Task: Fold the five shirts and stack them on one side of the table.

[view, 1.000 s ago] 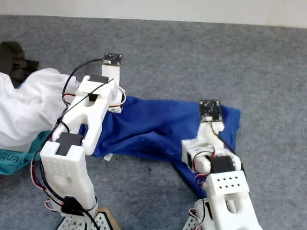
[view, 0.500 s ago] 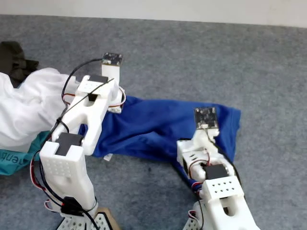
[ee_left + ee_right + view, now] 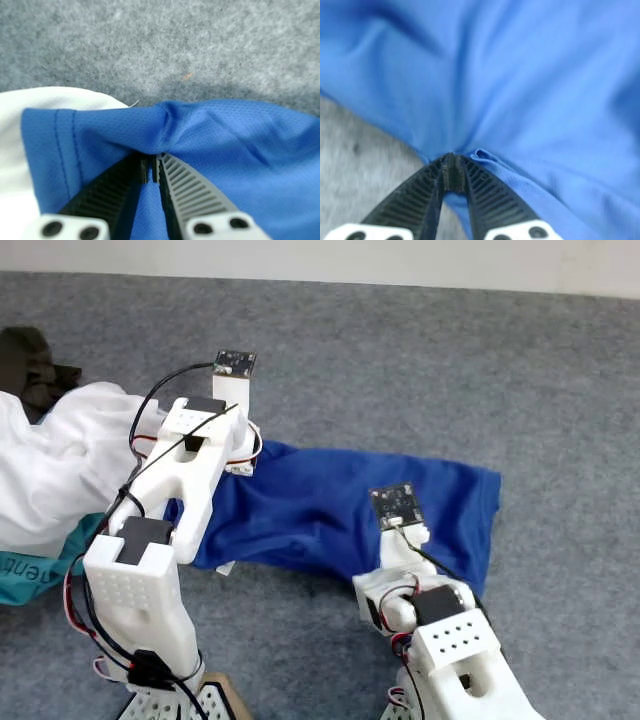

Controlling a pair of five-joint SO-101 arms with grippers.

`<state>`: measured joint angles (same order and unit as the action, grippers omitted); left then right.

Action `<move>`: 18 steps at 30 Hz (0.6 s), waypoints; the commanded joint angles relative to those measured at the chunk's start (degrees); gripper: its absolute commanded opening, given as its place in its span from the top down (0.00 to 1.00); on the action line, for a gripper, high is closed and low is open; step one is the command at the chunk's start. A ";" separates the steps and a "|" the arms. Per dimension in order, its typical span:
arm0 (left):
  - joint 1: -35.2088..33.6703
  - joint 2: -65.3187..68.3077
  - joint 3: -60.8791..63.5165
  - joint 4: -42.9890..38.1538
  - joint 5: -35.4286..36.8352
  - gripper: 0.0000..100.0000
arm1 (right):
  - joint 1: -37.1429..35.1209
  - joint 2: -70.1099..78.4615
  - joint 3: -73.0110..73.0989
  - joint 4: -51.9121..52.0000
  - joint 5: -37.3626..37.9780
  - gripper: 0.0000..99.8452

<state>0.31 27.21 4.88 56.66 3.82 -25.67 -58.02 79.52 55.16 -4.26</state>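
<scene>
A blue shirt [image 3: 320,505] lies rumpled across the middle of the grey desk [image 3: 560,390]. It stretches sideways from the left arm [image 3: 170,510] towards the desk's right side, and both arms are on it.

The left gripper [image 3: 151,162] has its jaws pressed together on a raised fold near the shirt's left end. The cloth puckers up into a small ridge at the ribbed fingertips. A stitched hem runs close by, and the white shirt [image 3: 50,465] lies just beside it.

The right gripper [image 3: 452,165] sits at the shirt's near edge, where blue cloth meets bare grey surface. Its jaws are closed tight on a thin lip of the fabric. From above, the right arm [image 3: 440,620] leans in from the near edge of the desk over that hem.

The white shirt is heaped at the left edge. A teal shirt [image 3: 25,570] pokes out beneath it on the near side. A dark garment [image 3: 25,355] sits behind the heap, towards the far left corner.
</scene>
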 commanded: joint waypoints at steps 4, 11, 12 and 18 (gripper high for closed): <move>-1.27 0.48 -1.36 -1.41 0.35 0.94 | -8.04 -0.57 -11.03 16.48 4.31 0.99; -1.27 0.48 -1.36 -1.41 0.35 0.94 | -11.38 -0.57 -12.35 22.81 8.35 0.99; -1.27 0.48 -1.36 -1.41 0.35 0.94 | -11.38 -0.57 -12.35 22.90 9.14 0.99; -1.27 0.48 -1.36 -1.41 0.35 0.94 | 0.13 -0.57 -17.98 12.79 9.58 0.99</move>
<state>0.31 27.30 4.88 56.66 3.82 -33.32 -58.02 66.07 73.63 4.79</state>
